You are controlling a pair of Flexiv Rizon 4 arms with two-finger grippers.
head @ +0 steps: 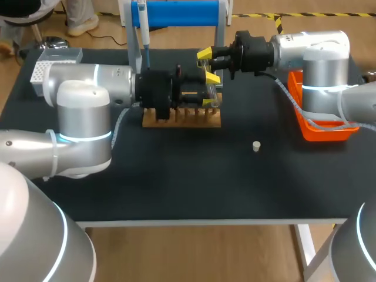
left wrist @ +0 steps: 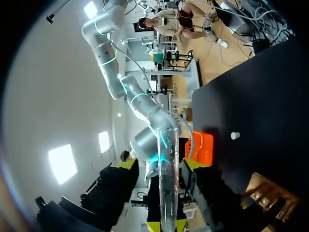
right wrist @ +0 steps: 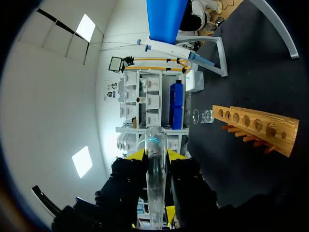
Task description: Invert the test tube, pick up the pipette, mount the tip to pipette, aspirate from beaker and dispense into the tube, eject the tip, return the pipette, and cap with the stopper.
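Test tube (left wrist: 166, 183) held over the wooden rack (head: 182, 120).
It is clamped by the right gripper; the left gripper is not yet closed on it. If released before a second grasp is made, the glass could be dropped.

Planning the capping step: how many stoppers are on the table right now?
1. The stopper sits by itself on the table, to the right of the rack and apart from it. Another could be hidden from view.
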